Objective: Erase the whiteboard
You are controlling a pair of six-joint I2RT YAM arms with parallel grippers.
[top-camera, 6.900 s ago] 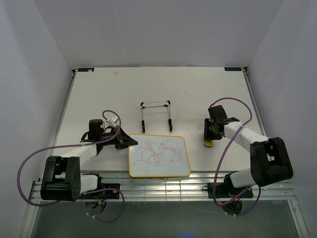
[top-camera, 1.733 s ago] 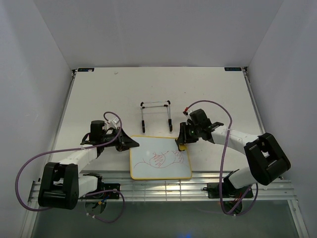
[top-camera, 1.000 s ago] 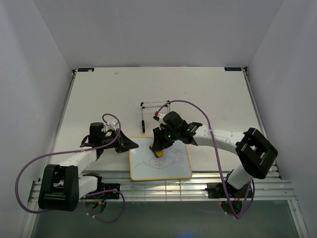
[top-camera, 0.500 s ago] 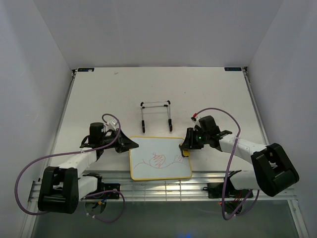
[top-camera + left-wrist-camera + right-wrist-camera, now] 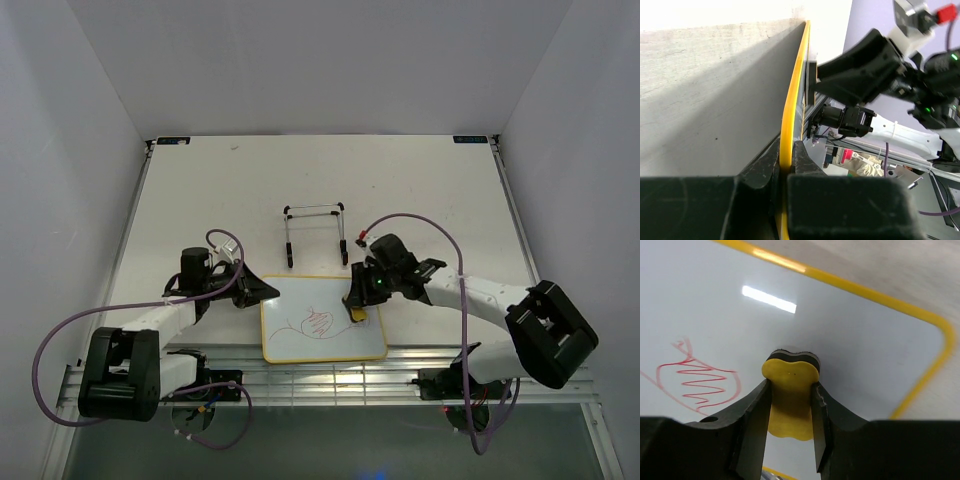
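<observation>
The whiteboard (image 5: 325,345), white with a thin yellow frame, is held tilted near the table's front edge. Red scribbles (image 5: 312,322) remain on its middle and left part; its right part is wiped white. My left gripper (image 5: 262,291) is shut on the board's left yellow frame (image 5: 790,107). My right gripper (image 5: 357,308) is shut on the small yellow eraser (image 5: 790,397), whose dark pad presses on the board (image 5: 850,335) just right of the red zigzag (image 5: 700,382). The eraser (image 5: 358,313) sits over the board's upper right area in the top view.
A silver wire easel stand (image 5: 316,232) stands behind the board. The table's front rail (image 5: 330,378) runs just below the board. The right arm's purple cable (image 5: 420,222) loops above its wrist. White walls enclose the table.
The right gripper with the eraser has swept back and forth across the board's upper part, now left of where it was half a second ago. Red lines at the top and right are gone.
</observation>
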